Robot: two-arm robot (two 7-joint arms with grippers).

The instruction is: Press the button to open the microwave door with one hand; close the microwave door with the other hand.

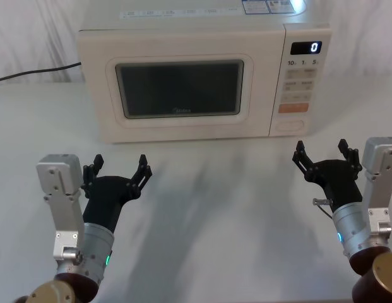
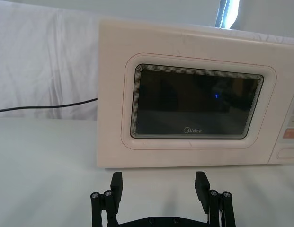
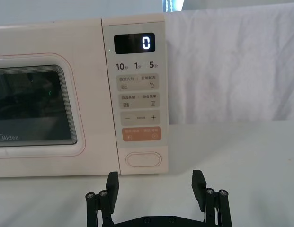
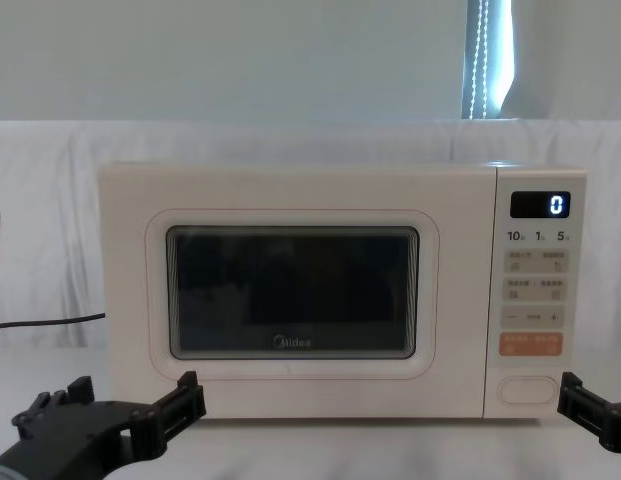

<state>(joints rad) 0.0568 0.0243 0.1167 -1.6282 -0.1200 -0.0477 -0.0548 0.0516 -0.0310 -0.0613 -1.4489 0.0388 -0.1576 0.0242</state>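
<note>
My right end effector (image 1: 327, 153) hovered open over the table (image 1: 233, 208), the button (image 3: 144, 160) just ahead of it. My left end effector (image 1: 120, 169), also open, faced the door (image 1: 183, 85), which looked shut.

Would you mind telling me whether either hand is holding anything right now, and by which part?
Nothing is held. The left hand and right hand are both open, short of the microwave door, which is shut.

head overhead, chest level, both facing microwave (image 1: 183, 76)
</note>
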